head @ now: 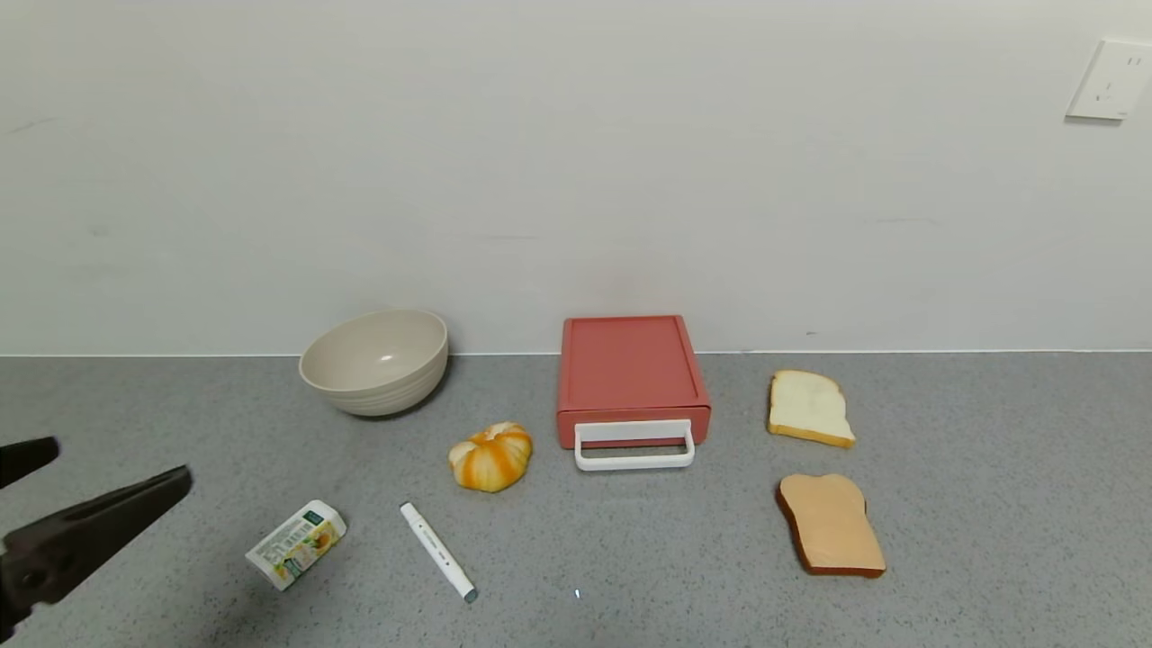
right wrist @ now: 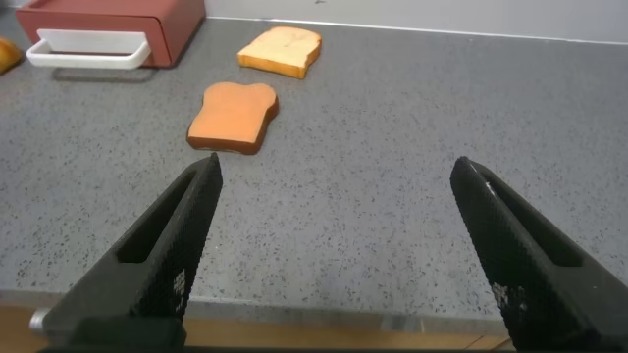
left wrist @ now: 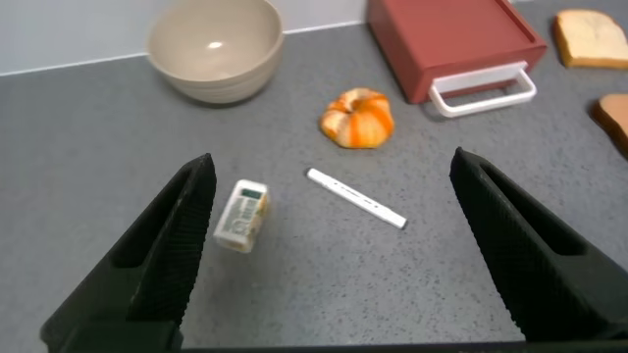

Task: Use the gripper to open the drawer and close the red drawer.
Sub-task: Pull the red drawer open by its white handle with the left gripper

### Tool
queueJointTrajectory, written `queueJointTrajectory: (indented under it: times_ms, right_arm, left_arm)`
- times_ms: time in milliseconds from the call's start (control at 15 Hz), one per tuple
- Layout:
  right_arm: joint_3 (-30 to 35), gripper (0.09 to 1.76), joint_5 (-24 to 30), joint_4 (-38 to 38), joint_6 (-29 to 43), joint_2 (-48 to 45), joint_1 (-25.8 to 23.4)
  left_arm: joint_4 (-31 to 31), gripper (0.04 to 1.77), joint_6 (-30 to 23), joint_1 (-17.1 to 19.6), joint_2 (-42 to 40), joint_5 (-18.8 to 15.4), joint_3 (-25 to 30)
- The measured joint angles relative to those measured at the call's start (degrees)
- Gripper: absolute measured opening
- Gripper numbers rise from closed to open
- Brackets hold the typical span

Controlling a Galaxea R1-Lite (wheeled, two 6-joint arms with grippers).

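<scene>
The salmon-red drawer (head: 630, 373) sits at the back middle of the grey counter, near the wall. Its tray looks pushed in, and its white loop handle (head: 634, 447) faces me. My left gripper (head: 117, 461) is open and empty at the near left, well short of the drawer. In the left wrist view the left gripper (left wrist: 332, 165) is spread wide and the drawer (left wrist: 451, 39) lies far ahead. My right gripper (right wrist: 336, 167) is open and empty above the counter's front edge. It is out of the head view. The drawer (right wrist: 118, 12) shows far off in the right wrist view.
A beige bowl (head: 375, 360) stands left of the drawer. An orange-striped bun (head: 491, 456), a white marker (head: 438, 551) and a small carton (head: 297, 544) lie in front at the left. A white bread slice (head: 809, 408) and a brown slice (head: 830, 524) lie at the right.
</scene>
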Motion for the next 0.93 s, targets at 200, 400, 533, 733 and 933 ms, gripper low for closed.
queueJointTrajectory:
  times_ms: [200, 400, 533, 733, 933]
  right_arm:
    - [0.0, 1.71, 0.0, 0.0, 0.0, 0.0, 0.0]
    - [0.0, 1.71, 0.0, 0.0, 0.0, 0.0, 0.0]
    - [0.0, 1.71, 0.0, 0.0, 0.0, 0.0, 0.0]
    - [0.0, 1.71, 0.0, 0.0, 0.0, 0.0, 0.0]
    - [0.0, 1.71, 0.0, 0.0, 0.0, 0.0, 0.0]
  left_arm:
    - [0.0, 1.72, -0.2, -5.9, 13.0, -1.3, -6.3]
    - [0.0, 1.72, -0.2, -11.8, 24.1, -4.5, -12.9]
    - [-0.2, 1.72, 0.0, -14.9, 30.6, -6.0, -16.8]
    - [-0.3, 1.72, 0.6, -18.9, 39.9, -7.4, -22.2]
    - [0.1, 1.72, 5.1, -21.7, 48.2, -8.5, -26.1]
